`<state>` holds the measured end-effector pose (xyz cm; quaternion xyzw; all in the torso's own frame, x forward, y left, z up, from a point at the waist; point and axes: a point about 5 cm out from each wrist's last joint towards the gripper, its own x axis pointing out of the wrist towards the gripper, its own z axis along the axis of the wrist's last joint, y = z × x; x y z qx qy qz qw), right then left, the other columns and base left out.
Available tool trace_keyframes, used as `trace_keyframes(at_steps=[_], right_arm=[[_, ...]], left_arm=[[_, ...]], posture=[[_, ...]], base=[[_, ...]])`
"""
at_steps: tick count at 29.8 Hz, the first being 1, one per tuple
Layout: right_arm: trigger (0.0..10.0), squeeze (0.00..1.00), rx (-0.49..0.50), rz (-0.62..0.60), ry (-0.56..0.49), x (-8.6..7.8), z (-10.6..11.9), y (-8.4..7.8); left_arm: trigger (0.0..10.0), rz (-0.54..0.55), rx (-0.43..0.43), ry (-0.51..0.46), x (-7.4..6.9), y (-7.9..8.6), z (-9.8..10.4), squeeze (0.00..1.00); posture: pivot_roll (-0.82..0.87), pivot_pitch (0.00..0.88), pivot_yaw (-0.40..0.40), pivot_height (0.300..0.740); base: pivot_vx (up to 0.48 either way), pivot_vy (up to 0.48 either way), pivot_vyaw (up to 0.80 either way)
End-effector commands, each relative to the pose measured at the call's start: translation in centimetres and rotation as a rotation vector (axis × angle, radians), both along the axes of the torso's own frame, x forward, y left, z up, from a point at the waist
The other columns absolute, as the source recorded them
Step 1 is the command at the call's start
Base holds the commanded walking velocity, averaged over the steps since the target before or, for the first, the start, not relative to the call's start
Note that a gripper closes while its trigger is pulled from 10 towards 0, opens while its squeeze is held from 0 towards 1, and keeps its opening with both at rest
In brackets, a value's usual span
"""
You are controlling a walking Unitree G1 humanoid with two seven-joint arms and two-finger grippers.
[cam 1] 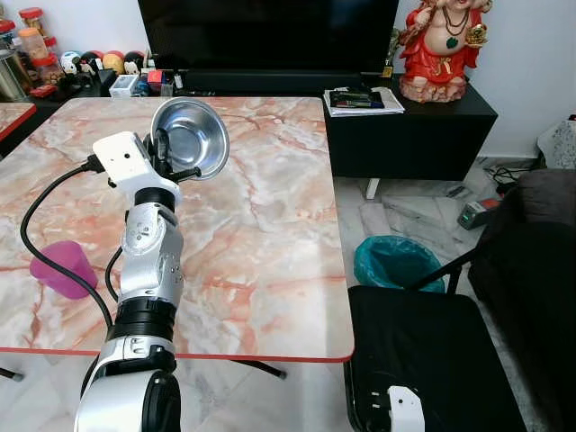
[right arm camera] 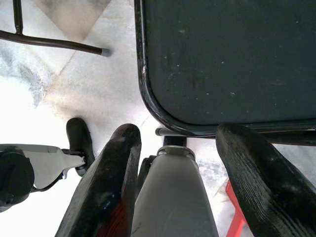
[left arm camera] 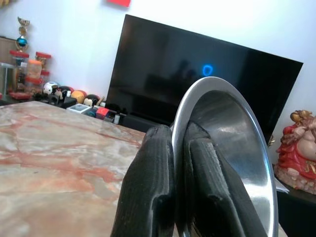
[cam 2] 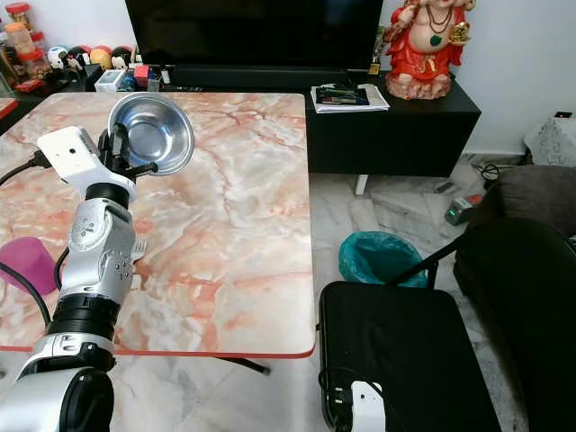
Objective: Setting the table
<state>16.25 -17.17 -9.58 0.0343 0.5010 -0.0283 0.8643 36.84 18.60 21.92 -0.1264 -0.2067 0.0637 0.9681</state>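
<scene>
My left gripper (cam 1: 166, 155) is raised over the marble table (cam 1: 261, 225) and shut on the rim of a steel bowl (cam 1: 191, 137). The bowl is tilted up on edge above the tabletop, its hollow facing me. In the left wrist view both black fingers (left arm camera: 153, 187) pinch the bowl's rim (left arm camera: 232, 143). A pink plastic cup (cam 1: 61, 267) stands on the table near its left front, beside my left arm. My right gripper (right arm camera: 173, 163) hangs low beside the black chair seat (right arm camera: 227, 59), its fingers spread apart with nothing between them.
A black chair (cam 1: 423, 360) stands at the table's right front corner. A teal-lined bin (cam 1: 396, 263) sits on the floor beyond it. Behind the table are a TV (cam 1: 270, 36), a black cabinet (cam 1: 409, 126) with a red statue (cam 1: 441, 49), and small jars and balls.
</scene>
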Motion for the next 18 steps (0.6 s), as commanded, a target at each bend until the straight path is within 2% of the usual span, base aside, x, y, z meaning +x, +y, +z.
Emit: trace_keyframes(at_steps=[1, 14, 18], right_arm=[[10.0, 0.00, 0.010, -0.003, -0.002, 0.2, 0.1, 0.2], [10.0, 0.00, 0.017, 0.003, -0.004, 0.3, 0.1, 0.2], [10.0, 0.00, 0.019, 0.006, -0.006, 0.3, 0.1, 0.2]], left_arm=[[10.0, 0.019, 0.019, -0.016, -0.2, 0.2, 0.6, 0.00], [10.0, 0.026, 0.018, -0.046, -0.3, 0.2, 1.6, 0.00], [10.0, 0.034, 0.022, -0.079, -0.4, 0.2, 2.7, 0.00]], posture=[[-0.01, 0.000, -0.005, 0.740], [-0.01, 0.000, -0.007, 0.740], [0.00, 0.000, -0.009, 0.740]], base=[[0.000, 0.379, 0.00], [0.000, 0.465, 0.00], [0.000, 0.480, 0.00]])
